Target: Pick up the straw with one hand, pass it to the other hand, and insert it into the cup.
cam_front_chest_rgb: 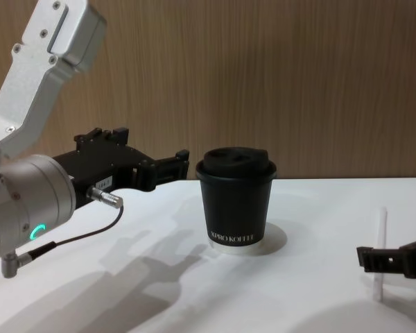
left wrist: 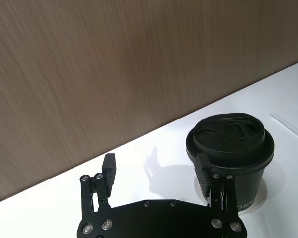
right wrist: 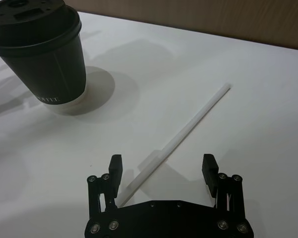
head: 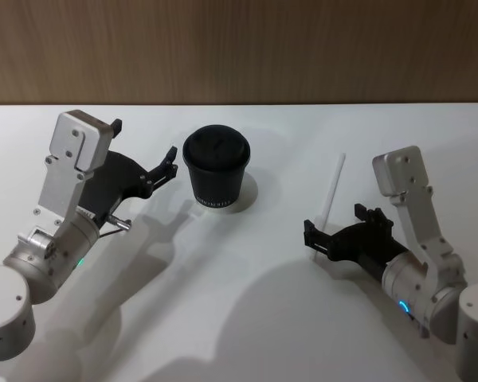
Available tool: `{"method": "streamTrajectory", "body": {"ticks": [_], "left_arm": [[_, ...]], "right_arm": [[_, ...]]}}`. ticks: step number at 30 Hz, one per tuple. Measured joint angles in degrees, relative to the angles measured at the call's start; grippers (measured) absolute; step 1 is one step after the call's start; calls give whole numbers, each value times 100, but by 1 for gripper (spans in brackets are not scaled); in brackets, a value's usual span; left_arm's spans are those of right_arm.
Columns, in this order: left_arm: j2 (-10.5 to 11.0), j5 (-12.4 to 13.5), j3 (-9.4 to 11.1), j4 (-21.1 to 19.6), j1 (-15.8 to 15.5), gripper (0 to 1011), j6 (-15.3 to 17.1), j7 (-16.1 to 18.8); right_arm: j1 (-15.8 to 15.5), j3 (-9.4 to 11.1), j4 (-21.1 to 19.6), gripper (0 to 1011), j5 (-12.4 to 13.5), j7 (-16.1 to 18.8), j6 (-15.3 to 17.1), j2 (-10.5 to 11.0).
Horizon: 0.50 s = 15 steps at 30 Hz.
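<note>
Head view: we find the left gripper [head: 144, 143], jaws spread, at 9 o'clock of the cup [head: 216, 169]; the straw [head: 332, 195] lies on the tabletop [head: 247, 318] at 3 o'clock.
Left wrist view: the cup stands just beside 1 jaw.
Right wrist view: the right gripper [right wrist: 162, 161] has its jaws spread around the straw's near end.
Chest view: the cup stands upright.

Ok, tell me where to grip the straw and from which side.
Grip the straw on its near third, coming down from above and closing across its width. It looks to lie flat on the table, pointing away from the right gripper, whose open jaws stand either side of that end. That leaves the far length free for the left gripper, open by the cup.
</note>
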Motion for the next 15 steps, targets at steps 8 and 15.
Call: {"method": "streamTrajectory", "body": {"ticks": [8, 15], "left_arm": [[0, 0, 0, 0, 0, 1002, 0, 0], [0, 0, 0, 0, 0, 1001, 0, 0]], "right_arm": [[15, -4, 81, 1001, -3, 69, -1, -21], [40, -18, 136, 1001, -40, 115, 8, -39]]}}
